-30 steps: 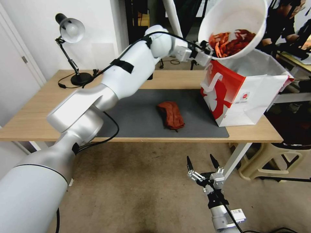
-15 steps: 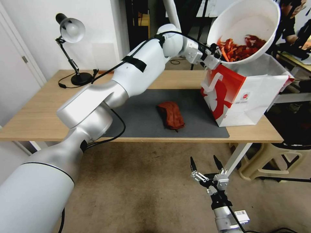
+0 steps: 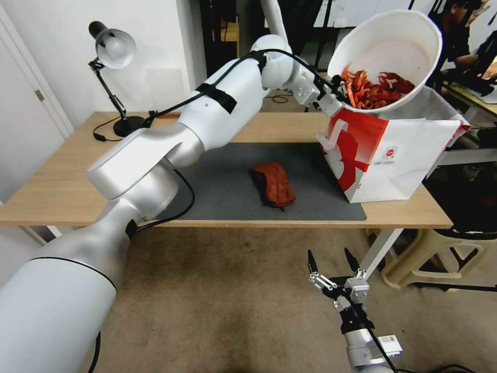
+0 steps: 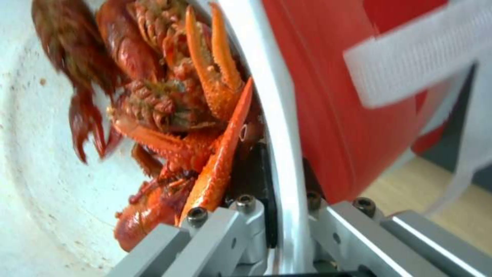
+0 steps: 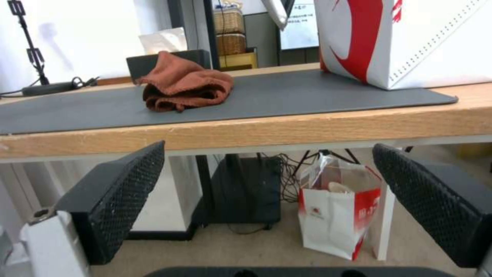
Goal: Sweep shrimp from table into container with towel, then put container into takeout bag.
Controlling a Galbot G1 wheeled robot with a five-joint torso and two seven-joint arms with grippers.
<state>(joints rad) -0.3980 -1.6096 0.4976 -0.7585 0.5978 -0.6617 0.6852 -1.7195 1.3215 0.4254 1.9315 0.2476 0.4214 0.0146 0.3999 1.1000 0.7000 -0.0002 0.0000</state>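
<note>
Now the table (image 3: 62, 191) carries the bag (image 3: 409, 160) at its right end, mouth up to take the load. Above that mouth hangs the bowl (image 3: 393, 41), tilted, shrimp (image 3: 375, 90) heaped at its low side. Clamped on the rim, the left gripper (image 3: 334, 93) holds it there. On the mat lies the towel (image 3: 273, 184), apparently done with. Below the table edge, the right gripper (image 3: 335, 269) waits with fingers spread.

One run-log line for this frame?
left gripper: shut on container rim, above takeout bag | shrimp: inside | right gripper: open, below table | towel: on mat
</note>
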